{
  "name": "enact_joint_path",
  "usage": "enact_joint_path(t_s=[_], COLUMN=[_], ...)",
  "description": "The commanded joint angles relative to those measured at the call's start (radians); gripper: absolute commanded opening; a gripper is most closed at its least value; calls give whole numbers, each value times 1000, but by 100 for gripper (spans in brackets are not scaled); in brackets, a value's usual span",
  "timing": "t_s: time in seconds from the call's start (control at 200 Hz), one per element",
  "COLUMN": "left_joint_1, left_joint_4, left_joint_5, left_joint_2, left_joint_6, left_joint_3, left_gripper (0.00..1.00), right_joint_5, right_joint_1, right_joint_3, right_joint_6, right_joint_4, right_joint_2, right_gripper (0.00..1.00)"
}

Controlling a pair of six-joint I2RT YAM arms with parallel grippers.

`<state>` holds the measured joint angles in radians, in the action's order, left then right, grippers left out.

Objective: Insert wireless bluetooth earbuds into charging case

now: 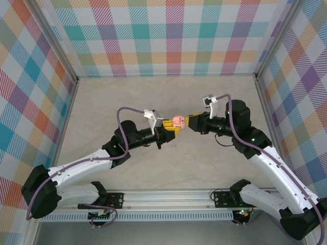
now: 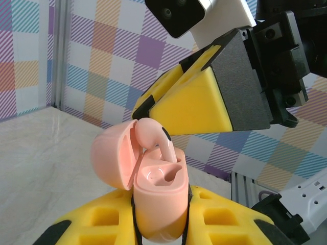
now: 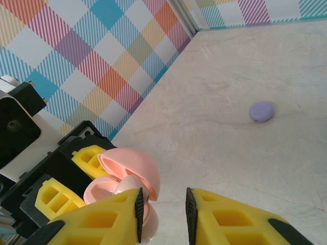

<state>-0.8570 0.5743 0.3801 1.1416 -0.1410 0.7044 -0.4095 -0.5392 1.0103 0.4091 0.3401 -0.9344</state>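
My left gripper (image 1: 172, 130) is shut on a pink charging case (image 2: 159, 204) and holds it upright above the table with the lid hinged open. A pale pinkish earbud (image 2: 153, 135) stands in the case, its stem down in one slot and its head against the lid. The other slot is bare. My right gripper (image 3: 162, 212) is open, with table and the edge of the case showing between its pads. Its left finger (image 3: 110, 217) lies against the case (image 3: 130, 171) and the earbud (image 3: 125, 186). In the top view the right gripper (image 1: 190, 122) meets the case (image 1: 178, 121) from the right.
A small purple disc (image 3: 261, 111) lies on the beige tabletop (image 3: 230, 153) beyond my right gripper. Checkered walls (image 1: 163, 35) enclose the table on three sides. An aluminium rail (image 1: 168, 196) runs along the near edge by the arm bases.
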Motion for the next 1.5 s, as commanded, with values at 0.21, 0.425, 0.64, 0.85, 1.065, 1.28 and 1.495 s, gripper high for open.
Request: enact_joint_path(t_s=[0.21,0.425,0.64,0.85,1.065,1.28,1.495], left_joint_1=[-13,-14,-13,-13,-13,-13,-13], left_joint_4=[-4,-13,-34,-62,-77,-89,-95], left_joint_5=[7,-12,-8,11,22,29,23], left_joint_2=[-1,0,2,-4,-7,-7,-5], left_joint_6=[7,22,51,82,92,98,98], left_joint_3=[46,42,43,46,53,58,62], left_gripper=[10,10,10,10,9,9,9], right_joint_5=[-38,-36,-22,-27,-56,-74,-95], right_joint_1=[-1,-1,-1,-1,-3,-4,-13], right_joint_3=[30,28,33,48,65,80,94], right_joint_6=[-10,-18,-17,-17,-13,-17,-25], right_joint_4=[8,9,7,2,12,29,46], right_joint_2=[-14,16,41,39,-1,-28,-49], right_gripper=[30,32,31,29,24,24,24])
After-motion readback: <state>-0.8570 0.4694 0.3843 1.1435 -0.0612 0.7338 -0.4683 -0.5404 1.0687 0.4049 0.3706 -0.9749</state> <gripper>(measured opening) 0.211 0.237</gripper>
